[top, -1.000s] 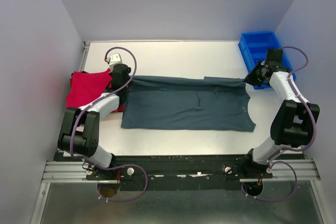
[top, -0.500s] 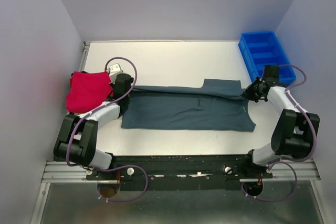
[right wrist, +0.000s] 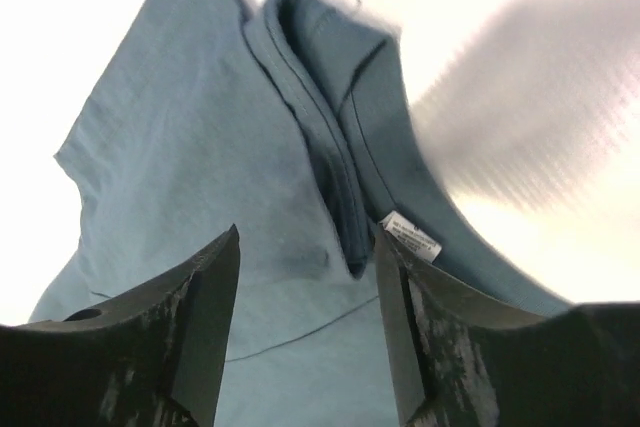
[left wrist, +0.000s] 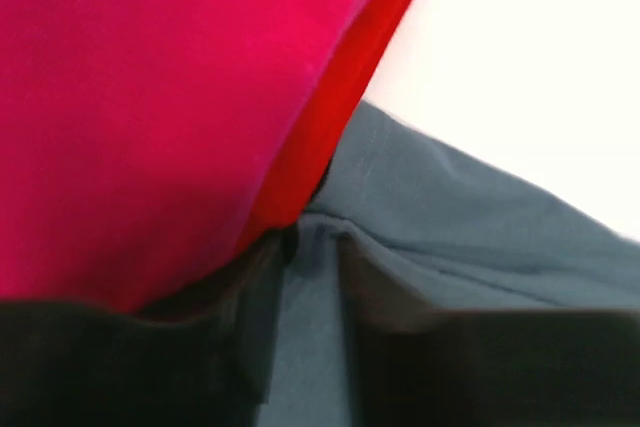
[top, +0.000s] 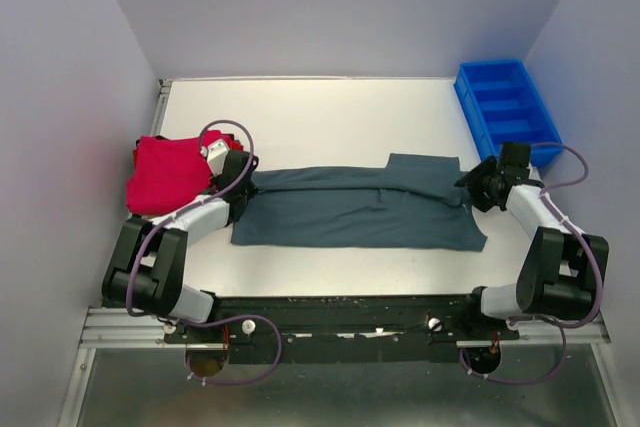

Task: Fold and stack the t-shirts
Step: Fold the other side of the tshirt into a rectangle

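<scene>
— The grey t-shirt (top: 360, 212) has had its far edge brought forward; it lies doubled along the table (top: 330, 112) middle.
— Room?
— Lilac walls (top: 330, 7), white top (blue bin (top: 505, 107) far right), red t-shirts (top: 165, 172) stacked left. The right gripper (right wrist: 307, 237) gapes above the collar (right wrist: 320, 147); the left gripper (top: 240, 185) is opening at the grey shirt's left end.

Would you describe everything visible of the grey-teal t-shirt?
The grey-teal t-shirt is soft cloth, folded lengthwise into a long band flat across the table, a flap jutting from its far edge. Its left end meets the red shirts; the open right pincer hovers at its collar and white label.
</scene>
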